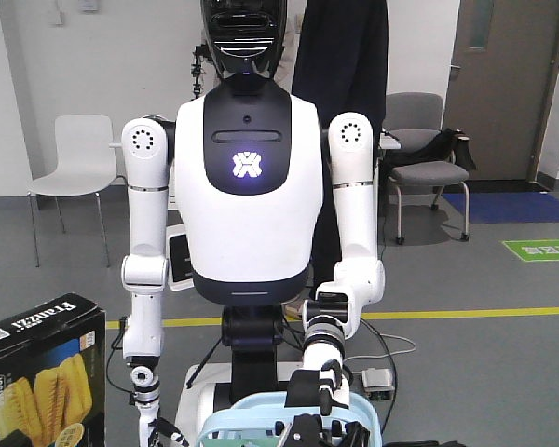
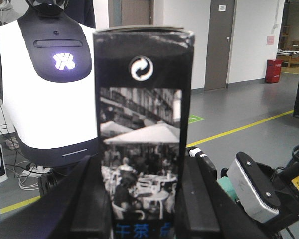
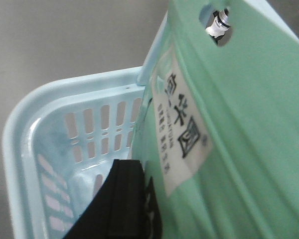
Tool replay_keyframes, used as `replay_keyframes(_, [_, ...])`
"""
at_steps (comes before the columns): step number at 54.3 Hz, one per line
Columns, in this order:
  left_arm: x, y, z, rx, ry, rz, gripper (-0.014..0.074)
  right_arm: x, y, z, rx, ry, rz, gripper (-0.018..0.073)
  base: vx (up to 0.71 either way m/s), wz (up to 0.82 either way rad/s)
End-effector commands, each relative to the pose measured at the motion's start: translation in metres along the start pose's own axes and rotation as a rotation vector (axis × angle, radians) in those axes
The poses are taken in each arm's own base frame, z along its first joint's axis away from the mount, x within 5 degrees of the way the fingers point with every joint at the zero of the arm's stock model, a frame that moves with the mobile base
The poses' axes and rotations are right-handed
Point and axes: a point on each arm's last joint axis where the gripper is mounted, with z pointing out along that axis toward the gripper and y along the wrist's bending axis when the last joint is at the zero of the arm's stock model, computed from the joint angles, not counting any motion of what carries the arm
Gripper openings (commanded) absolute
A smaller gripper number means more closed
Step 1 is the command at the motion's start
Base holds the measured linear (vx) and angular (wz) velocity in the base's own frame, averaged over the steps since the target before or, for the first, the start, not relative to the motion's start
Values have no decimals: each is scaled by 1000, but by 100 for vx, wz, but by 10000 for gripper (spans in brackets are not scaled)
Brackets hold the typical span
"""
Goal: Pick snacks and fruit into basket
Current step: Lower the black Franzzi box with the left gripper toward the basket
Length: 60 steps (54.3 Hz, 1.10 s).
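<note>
Two grippers, both loaded: the left gripper (image 2: 142, 204) is clamped on the upright black Franzzi box (image 2: 142, 99), with a white humanoid robot (image 2: 45, 89) standing beyond it. The right gripper (image 3: 144, 204) pinches a teal pouch (image 3: 239, 124), which hangs just over the light blue basket (image 3: 79, 82) below and beyond its finger.

The left gripper (image 2: 139, 167) has broad, flat matte-black fingers (image 2: 82, 199); the right gripper (image 3: 148, 191) shows one black, ridge-edged finger (image 3: 120, 204).
</note>
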Motion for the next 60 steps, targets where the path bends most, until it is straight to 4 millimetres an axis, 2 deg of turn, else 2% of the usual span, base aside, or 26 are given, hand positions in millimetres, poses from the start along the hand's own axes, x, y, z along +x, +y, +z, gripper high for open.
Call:
replay_keyframes(1, [-14, -4, 1, 44, -71, -37, 3, -16, -7, -12, 31, -49, -86, 17, 0, 0])
replay_keyframes(17, [-14, -4, 1, 44, -71, -37, 3, -16, -7, -12, 33, -48, -111, 143, 0, 0])
replay_keyframes(37, [-14, -4, 1, 44, -71, -37, 3, -15, -9, -13, 59, -37, -129, 456, 0, 0])
replay_keyframes(42, [-14, -4, 1, 44, -71, -37, 3, -14, -10, -13, 72, -32, -127, 508, 0, 0])
replay_keyframes(53, [-14, -4, 1, 44, -71, -38, 3, -15, -11, -14, 81, -35, -119, 515, 0, 0])
replay_keyframes(60, [-14, -4, 1, 44, -71, -40, 3, -22, -13, -24, 96, -64, -99, 486, 0, 0])
